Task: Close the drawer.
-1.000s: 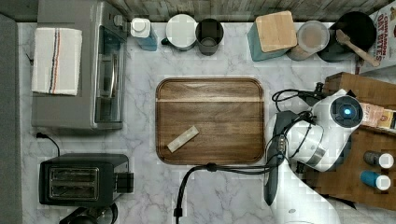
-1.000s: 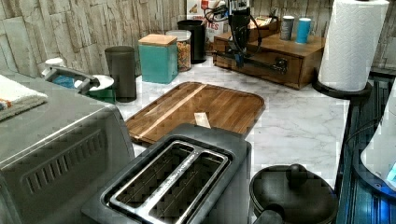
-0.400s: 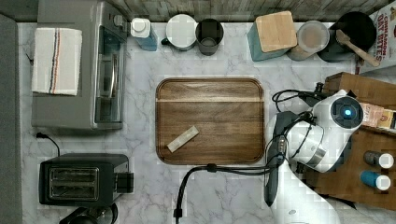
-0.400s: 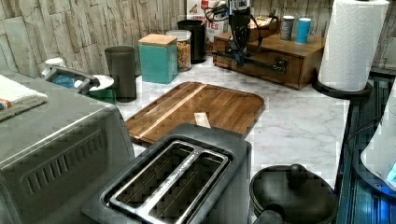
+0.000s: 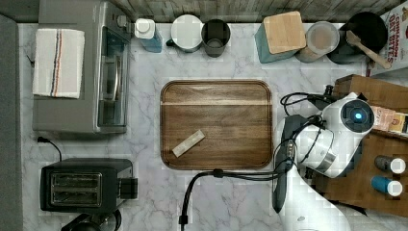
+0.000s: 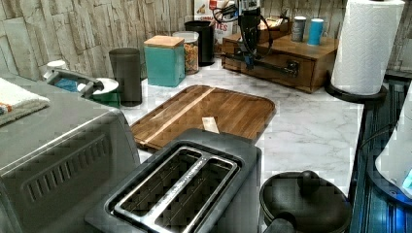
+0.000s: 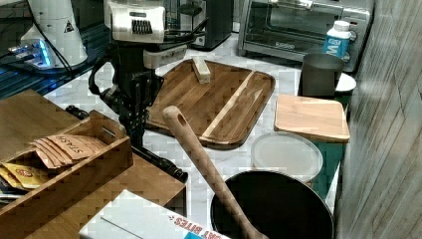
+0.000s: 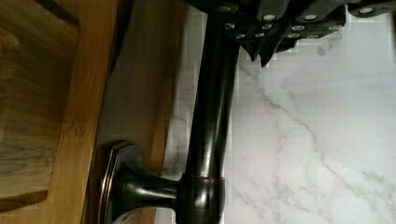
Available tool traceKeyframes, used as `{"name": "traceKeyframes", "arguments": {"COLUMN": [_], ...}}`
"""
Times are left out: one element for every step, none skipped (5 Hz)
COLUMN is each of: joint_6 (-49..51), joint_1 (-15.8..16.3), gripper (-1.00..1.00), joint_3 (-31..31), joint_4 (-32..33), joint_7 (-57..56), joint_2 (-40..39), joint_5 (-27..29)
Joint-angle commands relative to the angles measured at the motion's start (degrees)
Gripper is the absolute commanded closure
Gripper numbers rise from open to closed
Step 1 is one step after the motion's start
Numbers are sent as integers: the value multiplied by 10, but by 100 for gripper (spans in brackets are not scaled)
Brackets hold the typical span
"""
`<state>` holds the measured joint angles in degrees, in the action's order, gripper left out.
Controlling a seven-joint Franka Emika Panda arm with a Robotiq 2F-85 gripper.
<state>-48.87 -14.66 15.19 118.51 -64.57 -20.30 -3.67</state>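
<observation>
Standing on the marble counter, the dark rounded-corner wooden tray (image 5: 215, 124) held one small pale wooden block (image 5: 188, 143). To the top view's right of the tray sat the brown wooden cabinet (image 6: 311, 62), its medium-brown wooden drawer (image 6: 265, 65) appearing nearly flush with the cabinet front in the left view. A dark metal bar handle (image 8: 210, 121) ran along the drawer front. The black gripper (image 7: 138, 130) of the white robot arm (image 5: 346, 132) pointed down just in front of that handle; whether its fingers gripped the bar, I could not tell.
</observation>
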Motion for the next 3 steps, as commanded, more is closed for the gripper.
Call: {"name": "traceKeyframes", "arguments": {"joint_6": [1, 0, 0], "joint_1": [-44, -40, -39], "gripper": [100, 100, 100], "joint_3": [60, 64, 65], "joint_4": [-19, -19, -19], "joint_7": [5, 3, 3], "joint_2": [38, 37, 37], "joint_5": [-19, -17, -17]}}
